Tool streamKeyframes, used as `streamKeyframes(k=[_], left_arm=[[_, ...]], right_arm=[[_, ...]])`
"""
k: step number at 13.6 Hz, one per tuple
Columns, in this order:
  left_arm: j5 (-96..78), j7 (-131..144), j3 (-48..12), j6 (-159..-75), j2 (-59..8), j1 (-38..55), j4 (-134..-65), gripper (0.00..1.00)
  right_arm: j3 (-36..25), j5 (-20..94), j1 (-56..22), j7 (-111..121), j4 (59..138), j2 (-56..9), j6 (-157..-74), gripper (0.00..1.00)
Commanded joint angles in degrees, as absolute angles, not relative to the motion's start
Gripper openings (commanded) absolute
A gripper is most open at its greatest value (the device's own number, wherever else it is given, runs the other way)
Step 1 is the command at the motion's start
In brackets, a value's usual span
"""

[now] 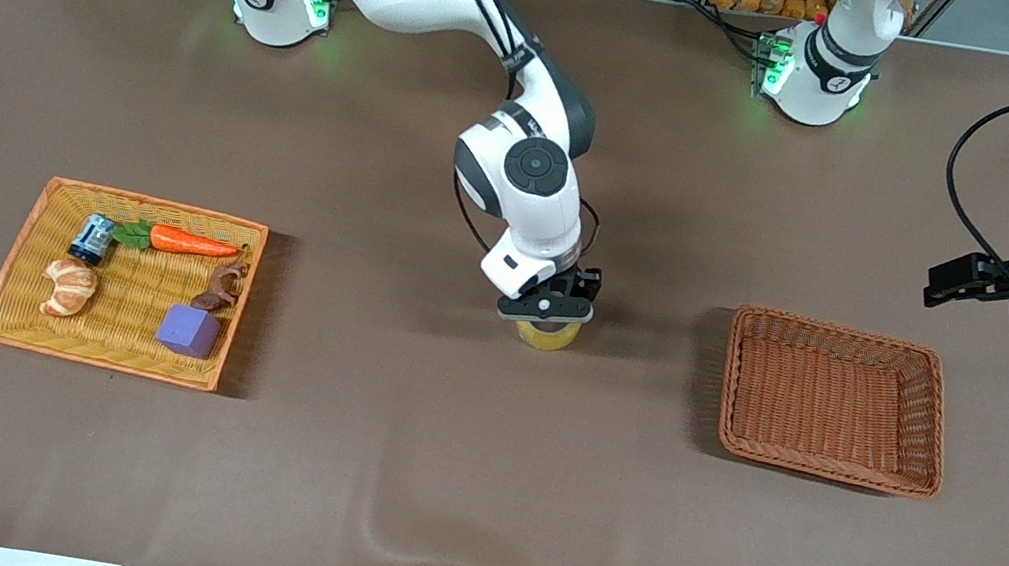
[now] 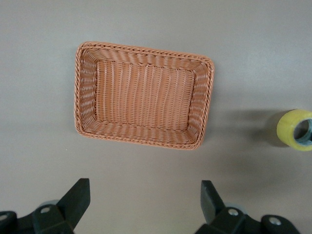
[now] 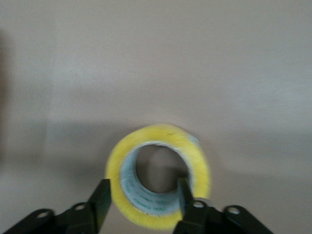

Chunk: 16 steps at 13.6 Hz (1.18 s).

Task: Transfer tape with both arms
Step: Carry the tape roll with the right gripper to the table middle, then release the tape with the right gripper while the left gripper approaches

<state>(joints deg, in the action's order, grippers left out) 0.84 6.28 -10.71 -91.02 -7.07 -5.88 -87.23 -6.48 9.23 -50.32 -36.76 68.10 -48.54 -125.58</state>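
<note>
No writing was legible. The tape [image 1: 547, 333] sat mid-worktop, beneath the opening right gripper [image 1: 547, 308]. The left gripper [image 1: 955, 284] waited open-jawed above the empty brown basket [image 1: 824, 471]. The orange tray [image 1: 8, 285] held a carrot [image 1: 189, 242], croissant [image 1: 70, 285] and purple cube [image 1: 189, 330].

We see the tape [image 1: 547, 333], a yellowish translucent roll with a grey core [image 3: 146, 187], on the brown table mid-way between the two baskets. Right gripper [image 1: 549, 308] is above it, fingers apart and not touching it.
</note>
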Motion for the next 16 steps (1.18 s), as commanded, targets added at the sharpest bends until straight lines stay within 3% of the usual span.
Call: streamKeyframes(k=[1,6,12,16], left_arm=[[-1.3,5.9,-11.6,-93.2,-9.3,-4.7,-86.9,1.0],[-1.8,10.5,-12.1,-96.8,-15.7,4.5,-87.2,1.0],[-0.5,34.5,-12.0,-110.7,-26.6,19.7,-87.5,1.0],[4.7,43.0,-12.1,-119.6,-34.4,25.0,-87.5,1.0]], right_arm=[[-5.8,9.6,-44.1,-29.2,71.4,-39.8,-117.1,1.0],[-5.7,9.9,-30.9,-15.7,80.2,-21.4,-103.1,1.0],[-6.9,6.2,-16.5,0.4,93.5,-5.9,-101.3,1.0],[-7.8,1.3,-10.5,3.8,93.1,-1.7,-93.9,1.0]])
